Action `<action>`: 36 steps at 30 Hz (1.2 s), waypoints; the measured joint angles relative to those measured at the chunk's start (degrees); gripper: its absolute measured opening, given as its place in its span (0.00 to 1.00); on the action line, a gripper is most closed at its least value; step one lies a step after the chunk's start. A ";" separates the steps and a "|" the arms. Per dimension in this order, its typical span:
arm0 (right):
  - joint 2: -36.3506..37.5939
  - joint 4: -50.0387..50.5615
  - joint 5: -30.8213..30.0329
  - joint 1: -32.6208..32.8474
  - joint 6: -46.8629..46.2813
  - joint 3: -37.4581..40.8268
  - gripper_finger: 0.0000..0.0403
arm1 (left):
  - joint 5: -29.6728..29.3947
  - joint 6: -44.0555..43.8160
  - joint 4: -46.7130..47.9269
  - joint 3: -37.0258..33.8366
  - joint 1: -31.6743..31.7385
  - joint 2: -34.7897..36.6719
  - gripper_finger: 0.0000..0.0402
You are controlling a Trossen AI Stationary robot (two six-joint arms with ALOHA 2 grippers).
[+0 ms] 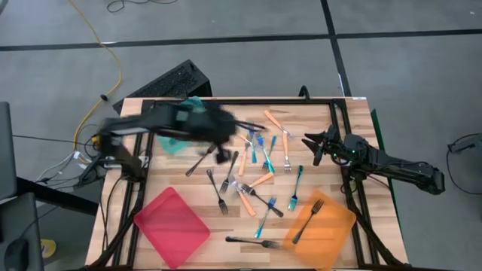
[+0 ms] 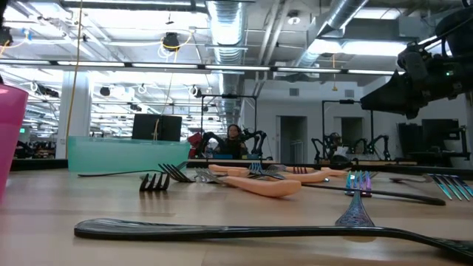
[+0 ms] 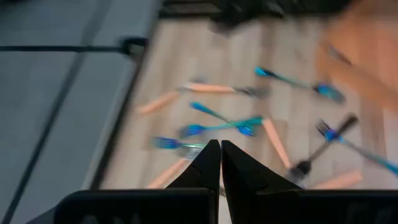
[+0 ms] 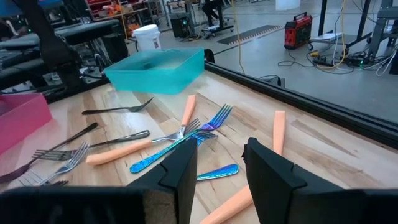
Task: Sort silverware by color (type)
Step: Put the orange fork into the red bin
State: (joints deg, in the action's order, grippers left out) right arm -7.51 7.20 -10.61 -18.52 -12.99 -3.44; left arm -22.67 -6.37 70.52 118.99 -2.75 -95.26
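Three trays sit on my counter [image 1: 354, 113]: a teal tray [image 1: 181, 128] at the far left, largely hidden under my left arm, a red tray [image 1: 172, 226] at the near left, and an orange tray [image 1: 322, 227] at the near right. Between them the forks [image 1: 256, 177] lie loose and criss-crossed in the middle of the counter. From above I count roughly five orange-handled, about six blue and about six black, though overlaps and blur make the count uncertain. One black fork [image 1: 307, 218] lies across the orange tray, and another [image 1: 252, 242] lies near the front edge.

My left hand [image 3: 221, 163] is smeared with motion over the far left of the counter beside the teal tray; its fingers are pressed together, holding nothing. My right hand [image 4: 217, 163] hangs above the far right side, its fingers spread with nothing between them.

The counter-level and right wrist views show the room behind, with a person [image 2: 235, 138] seated far off. Only the right wrist view shows a white bucket [image 4: 148, 36] and a red case [image 4: 297, 30] on the floor.
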 joint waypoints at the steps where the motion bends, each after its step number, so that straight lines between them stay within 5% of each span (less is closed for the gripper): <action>1: 0.00 0.00 0.00 0.00 0.00 0.00 0.38 | -1.82 -2.01 -0.13 -2.17 -0.66 3.39 0.00; 9: 0.00 -0.02 -0.01 0.00 0.01 0.00 0.38 | -15.45 -14.63 -9.73 -33.00 -6.68 26.23 0.00; 15: 0.00 -0.03 -0.13 0.00 -0.02 0.00 0.38 | -15.42 -11.41 -35.72 -58.66 -7.84 35.95 0.00; 21: 0.00 -0.29 -2.93 0.00 -0.02 0.00 0.38 | -16.52 -5.93 -62.51 -76.65 -5.54 36.60 0.00; 28: 0.00 -0.33 -3.78 0.00 -0.04 0.00 0.38 | -11.88 0.31 -84.64 -84.44 -1.54 26.78 0.07; 36: 0.00 -0.35 -4.00 0.00 -0.02 0.00 0.38 | 3.52 14.00 -86.83 -78.00 -0.13 11.41 0.28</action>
State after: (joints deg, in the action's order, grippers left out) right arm -7.51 6.85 -14.61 -18.52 -13.02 -3.44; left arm -19.14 7.63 -16.31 40.98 -2.87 -83.85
